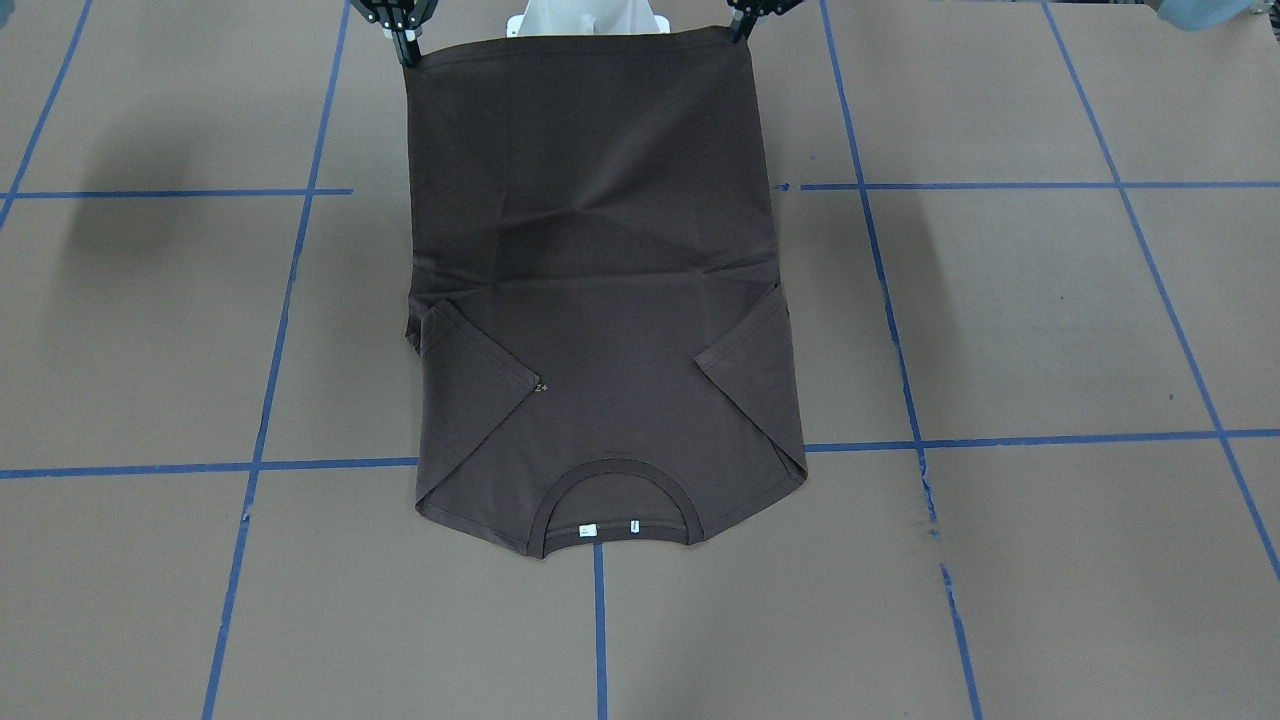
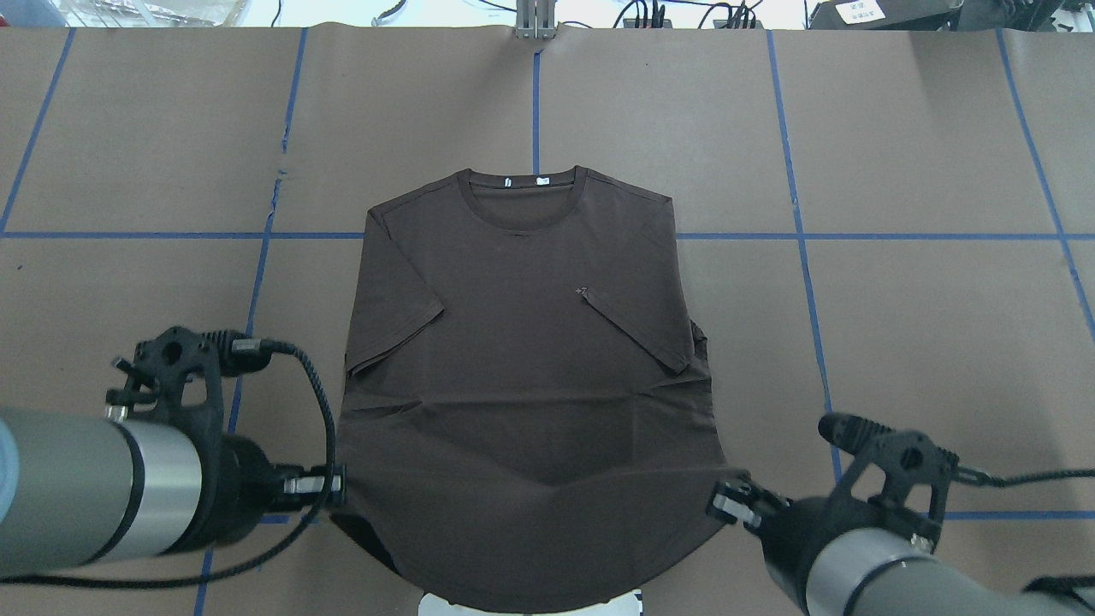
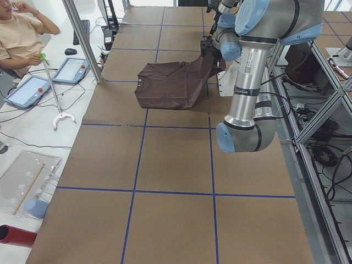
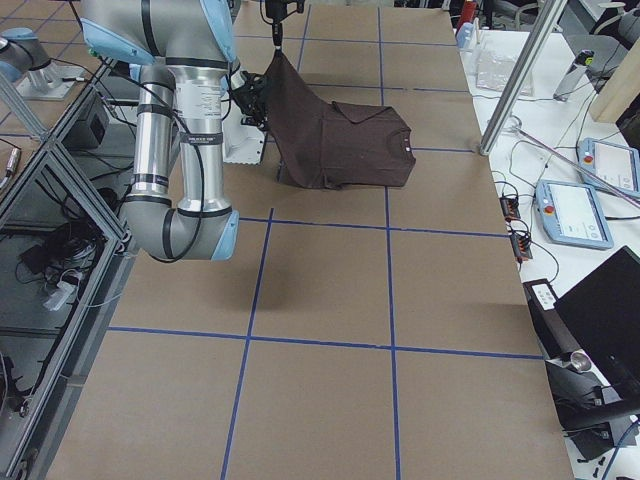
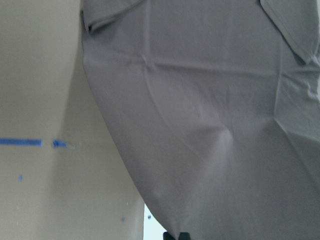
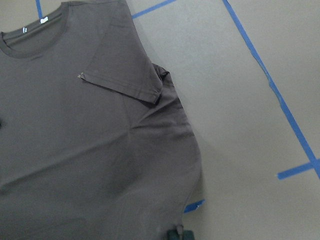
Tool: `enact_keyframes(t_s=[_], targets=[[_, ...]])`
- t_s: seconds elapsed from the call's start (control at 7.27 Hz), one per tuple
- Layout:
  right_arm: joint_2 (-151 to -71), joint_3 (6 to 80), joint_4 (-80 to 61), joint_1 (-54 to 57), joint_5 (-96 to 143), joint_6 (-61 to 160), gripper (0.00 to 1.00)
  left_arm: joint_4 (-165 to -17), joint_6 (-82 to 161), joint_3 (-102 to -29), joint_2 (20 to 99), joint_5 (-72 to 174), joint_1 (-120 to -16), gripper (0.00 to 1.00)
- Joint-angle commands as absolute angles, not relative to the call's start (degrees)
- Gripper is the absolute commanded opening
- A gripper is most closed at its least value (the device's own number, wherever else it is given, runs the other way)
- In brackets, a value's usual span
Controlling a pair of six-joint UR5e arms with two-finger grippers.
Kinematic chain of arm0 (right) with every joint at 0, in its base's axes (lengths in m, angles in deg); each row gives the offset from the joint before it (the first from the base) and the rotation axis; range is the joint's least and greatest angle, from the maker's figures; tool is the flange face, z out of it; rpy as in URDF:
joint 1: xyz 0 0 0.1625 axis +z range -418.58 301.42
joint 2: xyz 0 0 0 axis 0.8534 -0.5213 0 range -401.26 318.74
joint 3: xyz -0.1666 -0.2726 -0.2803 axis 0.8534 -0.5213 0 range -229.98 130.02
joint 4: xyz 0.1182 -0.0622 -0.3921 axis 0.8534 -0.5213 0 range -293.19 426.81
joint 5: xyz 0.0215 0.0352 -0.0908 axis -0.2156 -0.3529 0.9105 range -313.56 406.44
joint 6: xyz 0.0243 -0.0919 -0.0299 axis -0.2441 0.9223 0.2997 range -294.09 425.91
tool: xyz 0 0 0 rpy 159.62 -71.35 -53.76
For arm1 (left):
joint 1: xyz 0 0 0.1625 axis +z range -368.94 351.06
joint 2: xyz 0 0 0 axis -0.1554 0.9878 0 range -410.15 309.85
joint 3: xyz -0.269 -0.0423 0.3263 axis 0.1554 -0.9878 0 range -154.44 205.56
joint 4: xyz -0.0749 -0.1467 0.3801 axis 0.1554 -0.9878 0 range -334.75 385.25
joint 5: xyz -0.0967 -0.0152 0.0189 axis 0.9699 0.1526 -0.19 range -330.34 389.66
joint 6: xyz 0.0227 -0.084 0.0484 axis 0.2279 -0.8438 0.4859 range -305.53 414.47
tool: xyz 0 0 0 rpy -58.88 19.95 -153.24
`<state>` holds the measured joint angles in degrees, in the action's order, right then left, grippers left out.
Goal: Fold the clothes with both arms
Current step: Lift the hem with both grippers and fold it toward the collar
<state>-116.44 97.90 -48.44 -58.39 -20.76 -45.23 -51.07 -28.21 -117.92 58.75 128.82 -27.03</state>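
The dark brown T-shirt lies face up on the table with both sleeves folded in over the chest. Its collar with white tags points away from the robot. The bottom hem is raised off the table toward the robot's base. My left gripper is shut on the hem's left corner, and it also appears in the front view. My right gripper is shut on the hem's right corner, seen too at the top of the front view. In each wrist view the cloth hangs from the fingertips.
Brown paper with blue tape lines covers the table. The white robot base sits just behind the raised hem. In the exterior left view a seated person and tablets are beside the table's far side, along with a metal post.
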Motion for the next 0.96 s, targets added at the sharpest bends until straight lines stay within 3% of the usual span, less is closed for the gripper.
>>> enact_keyframes(t_s=[0.0, 0.41, 0.83], targets=[[-107.7, 88.9, -48.3, -44.0, -27.8, -37.4, 0.00, -51.1, -18.2, -110.5, 63.0, 129.1, -37.6, 0.00], [-104.1, 72.1, -37.1, -31.8, -31.8, -30.7, 0.00, -63.0, -14.1, -92.0, 66.0, 128.9, -45.3, 0.00], [-102.8, 57.0, -24.4, -26.6, -32.2, -27.9, 0.00, -77.2, -11.5, -74.2, 70.2, 128.5, -48.7, 0.00]])
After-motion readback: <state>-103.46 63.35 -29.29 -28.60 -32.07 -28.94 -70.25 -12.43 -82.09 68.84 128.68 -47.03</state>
